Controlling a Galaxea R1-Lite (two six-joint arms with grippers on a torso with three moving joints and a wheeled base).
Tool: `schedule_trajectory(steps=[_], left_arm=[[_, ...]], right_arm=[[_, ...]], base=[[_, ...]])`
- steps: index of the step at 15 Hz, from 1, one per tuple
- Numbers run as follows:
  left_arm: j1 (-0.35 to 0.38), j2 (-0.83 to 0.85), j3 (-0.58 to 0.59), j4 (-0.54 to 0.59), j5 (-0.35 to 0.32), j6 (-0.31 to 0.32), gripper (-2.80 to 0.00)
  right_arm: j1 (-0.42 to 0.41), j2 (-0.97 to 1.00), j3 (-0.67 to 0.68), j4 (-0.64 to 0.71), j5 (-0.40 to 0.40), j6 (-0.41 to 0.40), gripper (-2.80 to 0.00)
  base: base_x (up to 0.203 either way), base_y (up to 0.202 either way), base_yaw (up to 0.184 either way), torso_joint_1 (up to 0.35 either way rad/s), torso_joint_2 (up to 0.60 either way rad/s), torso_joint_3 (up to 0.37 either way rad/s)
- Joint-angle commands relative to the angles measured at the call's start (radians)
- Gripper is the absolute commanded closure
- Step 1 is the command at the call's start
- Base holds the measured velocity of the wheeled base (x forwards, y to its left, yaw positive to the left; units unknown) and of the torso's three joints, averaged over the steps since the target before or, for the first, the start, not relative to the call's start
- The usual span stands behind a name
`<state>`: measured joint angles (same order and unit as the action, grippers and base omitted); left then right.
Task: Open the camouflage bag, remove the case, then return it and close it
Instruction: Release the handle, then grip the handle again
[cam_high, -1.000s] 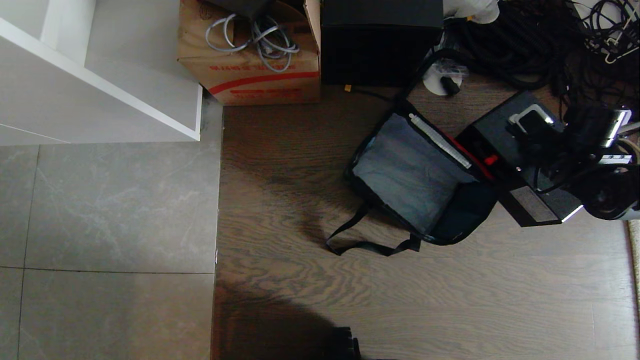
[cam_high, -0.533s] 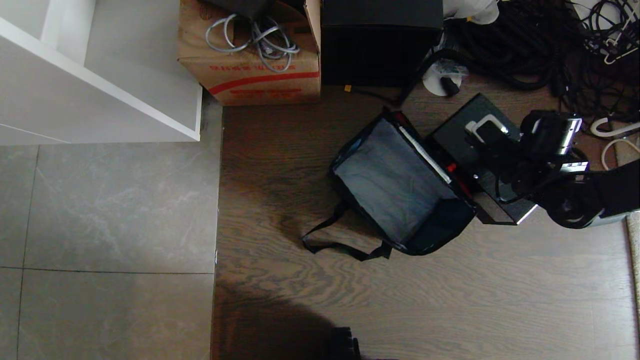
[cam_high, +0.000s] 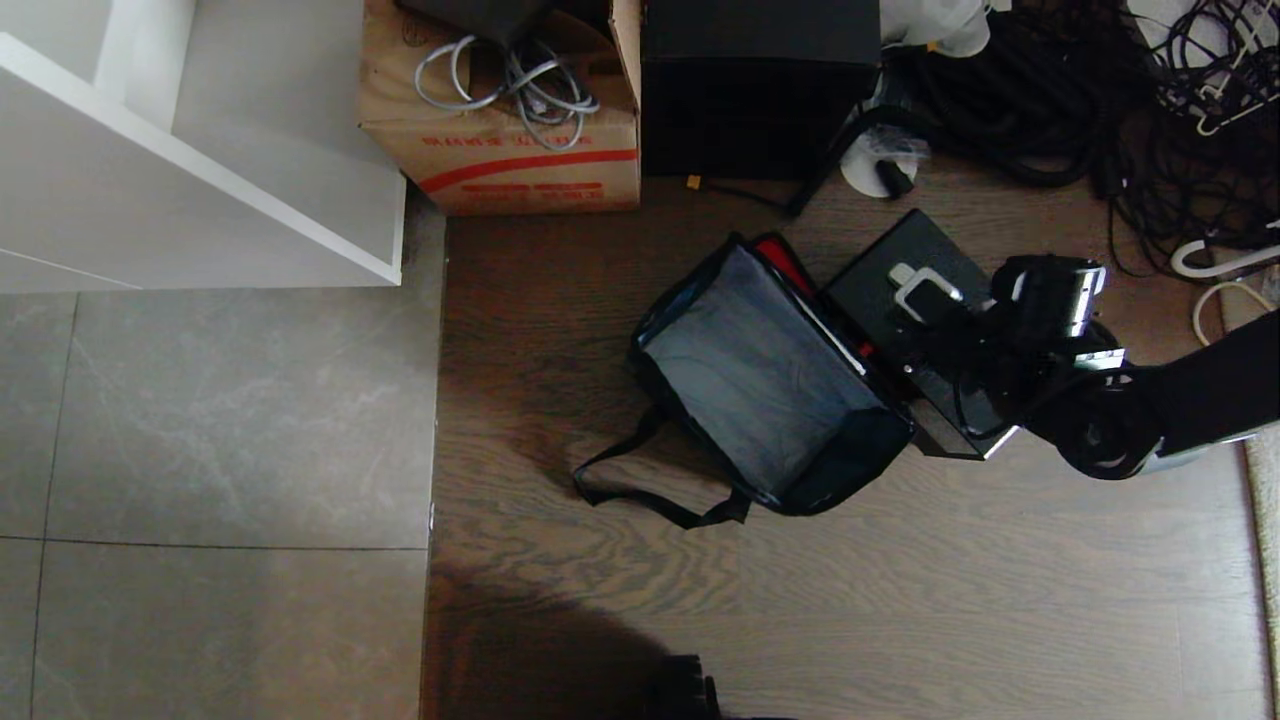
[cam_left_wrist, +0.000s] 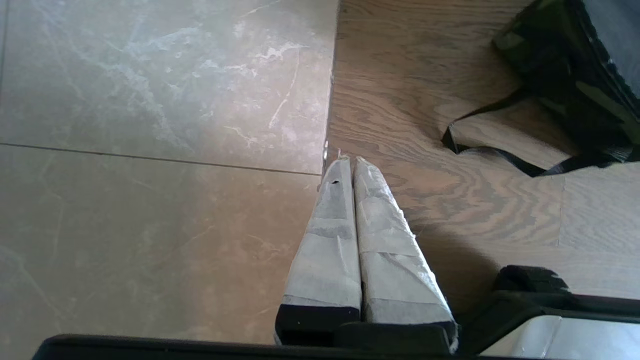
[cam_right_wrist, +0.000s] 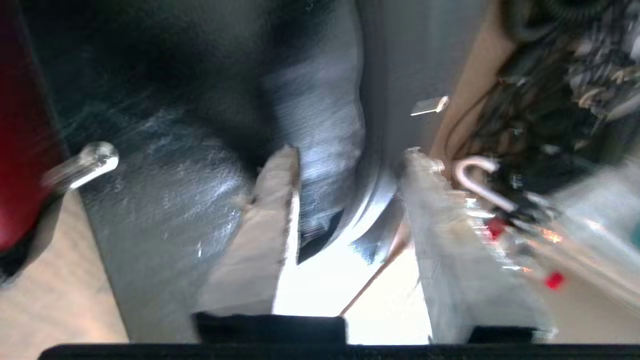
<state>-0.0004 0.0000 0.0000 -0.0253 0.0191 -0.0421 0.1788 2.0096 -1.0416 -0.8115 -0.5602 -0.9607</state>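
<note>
The camouflage bag (cam_high: 765, 395) lies open at centre frame on the wooden floor (cam_high: 900, 600). The case (cam_high: 890, 290) leans against its right side. The right hand (cam_right_wrist: 350, 155) hovers over it, fingers apart. The left hand (cam_left_wrist: 348, 162) is pressed together, at the bottom centre.

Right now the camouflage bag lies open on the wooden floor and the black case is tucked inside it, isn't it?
Not quite. The camouflage bag does lie open on the wooden floor, but the black case is outside it, resting on the floor against the bag's red-lined edge. The head view shows this.
</note>
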Motion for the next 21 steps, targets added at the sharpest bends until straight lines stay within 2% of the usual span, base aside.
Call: schedule_trajectory(steps=[1,2,5,8,11,14,15,17,21], left_arm=[[-0.001,0.0,0.008,-0.001,0.0,0.0,0.0],[0.0,0.0,0.008,-0.001,0.001,0.0,0.0],[0.0,0.0,0.008,-0.001,0.001,-0.001,0.0],[-0.001,0.0,0.008,-0.001,0.001,-0.001,0.0],[0.0,0.0,0.009,-0.001,0.001,0.0,0.0],[0.0,0.0,0.009,-0.001,0.0,0.0,0.0],[-0.001,0.0,0.008,-0.001,0.001,-0.001,0.0],[0.0,0.0,0.008,-0.001,0.001,-0.001,0.0],[0.0,0.0,0.008,-0.001,0.001,-0.001,0.0]], right_arm=[[0.03,0.004,0.057,0.085,0.087,0.026,-2.8],[0.042,-0.014,0.081,0.128,0.15,0.046,-2.8],[0.07,-0.102,0.158,0.208,0.203,0.079,-2.8],[0.078,-0.241,0.221,0.29,0.33,0.081,-2.8],[0.077,-0.393,0.272,0.364,0.361,0.107,-2.8],[0.064,-0.608,0.371,0.428,0.368,0.185,-2.8],[0.05,-0.692,0.415,0.462,0.369,0.21,0.0],[0.032,-0.844,0.486,0.565,0.368,0.262,0.0],[0.019,-1.174,0.589,0.784,0.364,0.455,0.0]], base=[[0.0,0.0,0.0,0.0,0.0,0.0],[0.0,0.0,0.0,0.0,0.0,0.0],[0.0,0.0,0.0,0.0,0.0,0.0],[0.0,0.0,0.0,0.0,0.0,0.0],[0.0,0.0,0.0,0.0,0.0,0.0],[0.0,0.0,0.0,0.0,0.0,0.0],[0.0,0.0,0.0,0.0,0.0,0.0],[0.0,0.0,0.0,0.0,0.0,0.0],[0.0,0.0,0.0,0.0,0.0,0.0]])
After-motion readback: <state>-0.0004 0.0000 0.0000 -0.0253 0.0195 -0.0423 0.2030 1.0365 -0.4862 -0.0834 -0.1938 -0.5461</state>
